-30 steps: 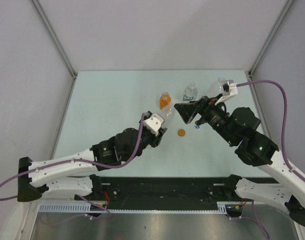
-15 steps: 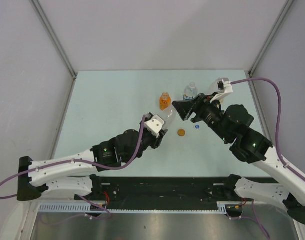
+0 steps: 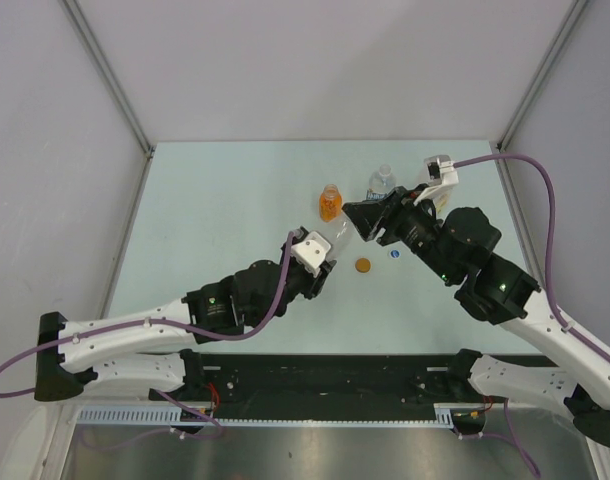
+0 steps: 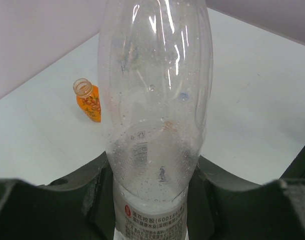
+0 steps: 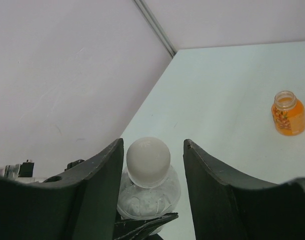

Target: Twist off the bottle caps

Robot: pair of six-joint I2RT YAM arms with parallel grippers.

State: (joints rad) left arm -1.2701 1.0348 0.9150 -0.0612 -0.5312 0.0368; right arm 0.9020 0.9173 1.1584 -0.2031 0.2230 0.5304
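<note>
While left gripper (image 4: 151, 197) clamps clear bottle (image 4: 155, 100), right gripper's (image 5: 153, 146) parted jaws flank its white cap (image 5: 148, 161); on table (image 3: 215, 220), one each: orange bottle (image 3: 330, 205), blue-labelled bottle (image 3: 381, 184), orange-brown cap (image 3: 363, 265), blue cap (image 3: 393, 254).

The clear bottle (image 4: 155, 100) is thin transparent plastic, glossy, with bright streaks of reflection and fine droplets clinging inside. Its label (image 4: 151, 220) is white, printed and smooth. The white cap (image 5: 148, 161) looks like matt, slightly chalky plastic. The jaws on either side of both are matt black plastic. The small orange bottle (image 5: 288, 113) is glossy translucent plastic. The table (image 3: 215, 210) is a smooth, pale, matt sheet, and the walls (image 3: 315, 60) are matt grey. The purple cable (image 3: 495, 158) has a soft satin sheen.
</note>
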